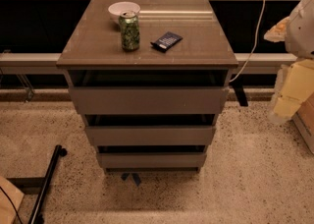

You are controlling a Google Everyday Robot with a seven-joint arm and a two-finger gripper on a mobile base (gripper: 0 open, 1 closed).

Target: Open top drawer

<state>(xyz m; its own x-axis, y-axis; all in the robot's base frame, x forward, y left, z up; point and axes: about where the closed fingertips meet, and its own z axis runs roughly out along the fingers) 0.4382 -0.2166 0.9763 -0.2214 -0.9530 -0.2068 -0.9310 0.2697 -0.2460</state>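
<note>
The top drawer (147, 100) is the widest, tallest grey-brown front, just under the cabinet's top (206, 46). A dark gap (147, 78) shows above its panel, where its box opens. Two narrower drawer fronts sit below it (149, 134), (151, 159). My arm hangs at the right edge of the camera view, and my gripper (280, 112) is at its lower end, pointing down. It is well to the right of the drawer and apart from it, touching nothing.
On the cabinet top stand a white bowl (123, 9), a green can (129, 31) and a dark blue packet (167, 40). A white cable (251, 46) hangs at the right. A black pole (46, 183) lies on the speckled floor at the lower left.
</note>
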